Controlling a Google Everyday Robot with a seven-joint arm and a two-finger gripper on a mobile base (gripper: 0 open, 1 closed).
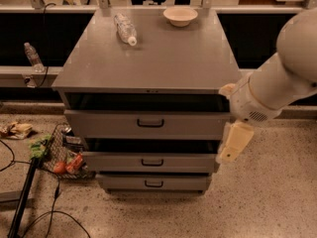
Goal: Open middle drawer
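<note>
A grey counter (163,58) tops three drawers. A white arm (277,83) enters from the right. The middle drawer (114,161) lies between the other two, with a dark gap above its front. The end effector (234,143) hangs by its right end; it is wide open. A bottle (125,29) and bowl (180,16) rest on top.
</note>
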